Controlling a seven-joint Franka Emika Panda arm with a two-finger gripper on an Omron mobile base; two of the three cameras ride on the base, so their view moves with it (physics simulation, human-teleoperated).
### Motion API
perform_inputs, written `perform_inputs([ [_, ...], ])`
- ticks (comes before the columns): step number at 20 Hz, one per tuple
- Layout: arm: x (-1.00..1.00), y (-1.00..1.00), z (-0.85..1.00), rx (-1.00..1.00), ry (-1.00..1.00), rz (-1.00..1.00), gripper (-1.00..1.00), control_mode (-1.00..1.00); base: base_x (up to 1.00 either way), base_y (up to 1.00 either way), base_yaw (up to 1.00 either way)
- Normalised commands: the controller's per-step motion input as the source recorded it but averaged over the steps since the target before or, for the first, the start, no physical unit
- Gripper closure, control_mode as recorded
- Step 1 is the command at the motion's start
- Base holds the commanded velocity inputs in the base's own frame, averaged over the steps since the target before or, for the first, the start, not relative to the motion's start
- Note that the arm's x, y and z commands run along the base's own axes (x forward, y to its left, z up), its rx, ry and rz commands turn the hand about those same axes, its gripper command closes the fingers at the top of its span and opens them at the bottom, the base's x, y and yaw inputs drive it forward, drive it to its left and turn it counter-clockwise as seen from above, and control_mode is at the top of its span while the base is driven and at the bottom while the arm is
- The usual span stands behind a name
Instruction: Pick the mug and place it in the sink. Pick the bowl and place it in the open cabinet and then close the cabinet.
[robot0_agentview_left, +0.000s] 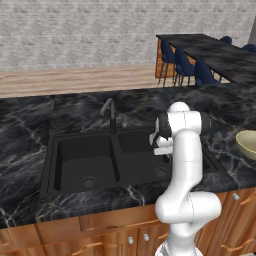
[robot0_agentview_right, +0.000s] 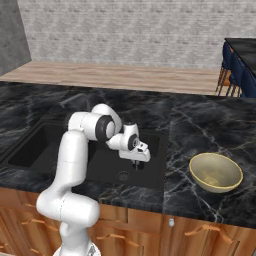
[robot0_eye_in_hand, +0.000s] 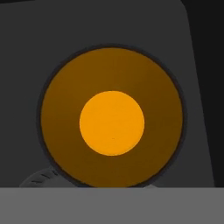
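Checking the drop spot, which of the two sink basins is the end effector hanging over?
The end effector hangs over the sink's basin nearest the bowl, with the mug below it.

There was one black matte double-basin sink (robot0_agentview_left: 82, 162) set into one black marble tabletop (robot0_agentview_left: 30, 120), and it had two basins, each with one round drain, so two drains were counted. One dark slim faucet (robot0_agentview_left: 110, 114) stood behind it. One wide, round, pale olive-beige bowl (robot0_agentview_right: 216, 172) with a cream rim sat on the tabletop. One small dark cylindrical mug (robot0_eye_in_hand: 112, 118) with an orange-yellow inside was seen from above. Beyond stood one long dark dining table (robot0_agentview_left: 215, 52); at least three blue chairs (robot0_agentview_left: 186, 64) lined its near side.
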Motion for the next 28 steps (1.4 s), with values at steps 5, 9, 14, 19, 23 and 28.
perform_inputs([
  [5,0.03,0.0,-0.24,0.0,-0.06,0.0,1.0,-1.0,0.0,0.0,0.0],
  [9,0.0,0.0,-0.1,0.02,-0.04,0.0,-1.0,-1.0,0.0,0.0,0.0],
  [14,0.0,0.0,-0.03,0.01,-0.01,0.0,-1.0,-1.0,0.0,0.0,0.0],
  [19,0.0,0.0,0.06,0.0,-0.01,0.02,-1.0,-1.0,0.0,0.0,0.0],
  [23,0.0,0.0,0.44,0.01,-0.03,0.01,-1.0,-1.0,0.0,0.0,0.0],
  [28,-0.09,0.0,0.49,0.03,-0.03,0.0,-1.0,-1.0,0.0,0.0,0.0],
])
